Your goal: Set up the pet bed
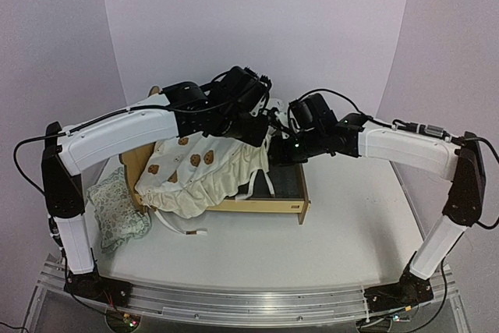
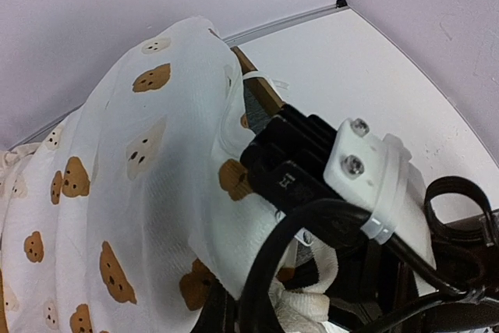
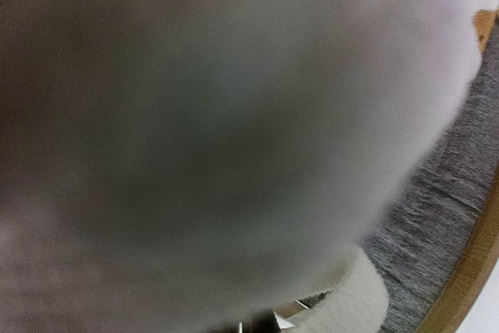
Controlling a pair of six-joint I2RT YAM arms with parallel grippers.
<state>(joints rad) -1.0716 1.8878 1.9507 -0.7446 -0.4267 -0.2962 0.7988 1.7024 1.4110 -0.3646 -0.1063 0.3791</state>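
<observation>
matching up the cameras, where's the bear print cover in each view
top external: bear-print cover draped over the left part of the plywood bed frame, centre-left.
left wrist: it fills the left half.
right wrist: probably the pale blur filling most of the picture; too close to be sure.
shared landmark: the frame's wood edge, seen in all three.

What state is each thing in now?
pet bed: upright, partly covered, grey base bare on one side.
cover: bunched over the bed, spilling over the near rail.
pillow: flat beside the bed, outside it.
left gripper: at the cover, jaws hidden.
right gripper: at the cover, jaws hidden.
</observation>
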